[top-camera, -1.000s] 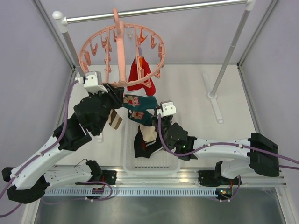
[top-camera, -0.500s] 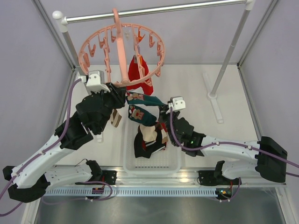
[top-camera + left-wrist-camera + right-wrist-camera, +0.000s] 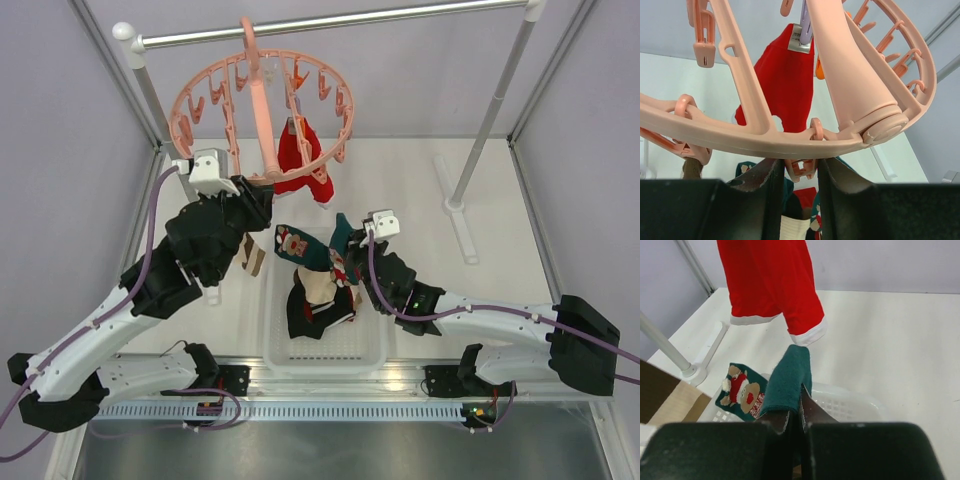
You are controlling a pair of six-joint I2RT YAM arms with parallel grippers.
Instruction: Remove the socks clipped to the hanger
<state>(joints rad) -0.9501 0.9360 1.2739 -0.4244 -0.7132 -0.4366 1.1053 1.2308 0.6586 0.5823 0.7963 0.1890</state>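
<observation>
The salmon-pink hanger [image 3: 258, 95] hangs from the rail; its ring fills the left wrist view [image 3: 790, 142]. A red sock [image 3: 300, 160] stays clipped to it [image 3: 785, 75] [image 3: 767, 280]. A beige-brown sock [image 3: 247, 255] hangs from a clip by my left arm. My left gripper [image 3: 260, 200] is shut on a small ring clip [image 3: 802, 167]. My right gripper [image 3: 345, 255] is shut on a dark teal patterned sock [image 3: 300, 245], which hangs free of the ring over the basket [image 3: 785, 380].
A white mesh basket [image 3: 330, 362] sits between the arms with black and beige socks [image 3: 315, 300] in it. The metal rail [image 3: 350, 20] and its posts [image 3: 490, 120] stand at the back. Grey walls close in both sides.
The teal sock's left end has come off the clip at my left gripper. My right gripper has pulled it right and it now droops over the basket.
</observation>
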